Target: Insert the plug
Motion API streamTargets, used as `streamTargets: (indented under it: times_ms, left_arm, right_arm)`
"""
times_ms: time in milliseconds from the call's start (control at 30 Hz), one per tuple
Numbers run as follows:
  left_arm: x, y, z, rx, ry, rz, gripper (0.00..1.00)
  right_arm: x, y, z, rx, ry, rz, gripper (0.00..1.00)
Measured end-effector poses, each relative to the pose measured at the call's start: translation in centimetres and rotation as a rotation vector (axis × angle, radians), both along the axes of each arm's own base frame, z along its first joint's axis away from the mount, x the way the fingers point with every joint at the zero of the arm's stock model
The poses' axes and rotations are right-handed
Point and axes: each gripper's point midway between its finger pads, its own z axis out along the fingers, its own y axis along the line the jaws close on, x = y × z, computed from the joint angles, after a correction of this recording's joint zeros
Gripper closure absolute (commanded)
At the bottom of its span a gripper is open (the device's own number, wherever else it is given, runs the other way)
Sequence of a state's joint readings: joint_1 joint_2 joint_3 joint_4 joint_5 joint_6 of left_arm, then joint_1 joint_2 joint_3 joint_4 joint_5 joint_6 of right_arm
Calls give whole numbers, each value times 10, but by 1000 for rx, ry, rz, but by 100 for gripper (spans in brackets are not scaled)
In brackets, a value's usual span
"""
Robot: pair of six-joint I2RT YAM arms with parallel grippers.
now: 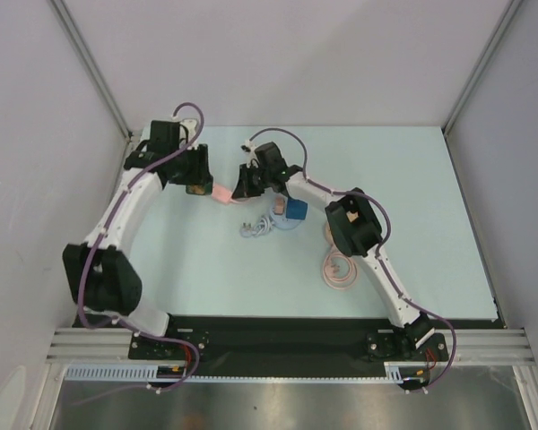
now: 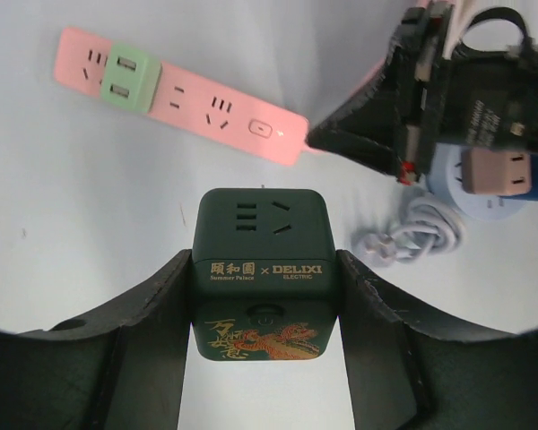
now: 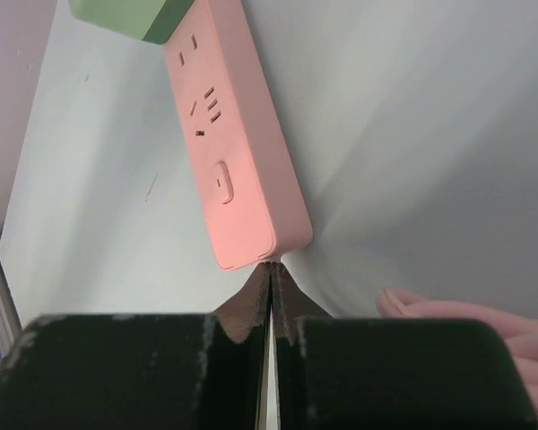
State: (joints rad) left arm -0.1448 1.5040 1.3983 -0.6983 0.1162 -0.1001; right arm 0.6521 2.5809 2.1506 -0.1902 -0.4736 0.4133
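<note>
My left gripper (image 2: 264, 269) is shut on a dark green cube socket (image 2: 260, 242) with gold lettering and holds it just near of the pink power strip (image 2: 197, 103). The strip lies flat on the table with a light green adapter (image 2: 125, 79) plugged into its far end. My right gripper (image 3: 271, 269) is shut, its tips at the switch end of the pink strip (image 3: 233, 152), pinching the pink cord where it leaves the strip. In the top view both grippers, left (image 1: 195, 186) and right (image 1: 240, 190), meet around the strip (image 1: 221, 193).
A blue cube socket (image 1: 296, 209) carrying a pinkish plug (image 2: 493, 172) sits right of the strip, on a pale blue round base. A bundled white cable (image 1: 255, 228) lies near it. The coiled pink cord (image 1: 339, 266) lies by the right arm.
</note>
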Motion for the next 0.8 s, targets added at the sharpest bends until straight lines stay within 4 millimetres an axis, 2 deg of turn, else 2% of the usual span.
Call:
streamTargets:
  times_ms: [133, 233, 333, 433, 500, 567, 667, 700, 733, 767, 800]
  left_arm:
    - [25, -1, -21, 77, 79, -95, 100]
    - [34, 0, -35, 131, 129, -167, 100]
    - [39, 3, -45, 190, 151, -252, 100]
    - [42, 4, -49, 237, 155, -346, 100]
    - [46, 3, -49, 256, 154, -391, 100]
    - [55, 3, -50, 273, 156, -429, 100]
    - [70, 1, -56, 281, 161, -462, 100]
    - [71, 0, -58, 281, 164, -470, 100]
    - [72, 0, -62, 284, 176, -480, 100]
    - [71, 1, -67, 286, 193, -487, 100]
    - [70, 1, -71, 286, 211, -492, 100]
  right_arm:
    - [-6, -4, 3, 5, 18, 21, 93]
    - [-9, -10, 11, 14, 36, 31, 79]
    - [-6, -19, 29, 38, 31, 26, 61]
    - [-3, -35, 55, 81, 17, 7, 53]
    - [-2, -49, 77, 117, 13, -9, 40]
    - [0, -64, 103, 163, -10, -22, 32]
    - [-5, -92, 140, 228, -41, -46, 29]
    - [-11, -102, 149, 245, -41, -55, 24]
    - [-14, -116, 161, 269, -47, -70, 15]
    - [-20, -129, 171, 292, -49, -84, 0]
    - [-24, -139, 177, 309, -61, -89, 0]
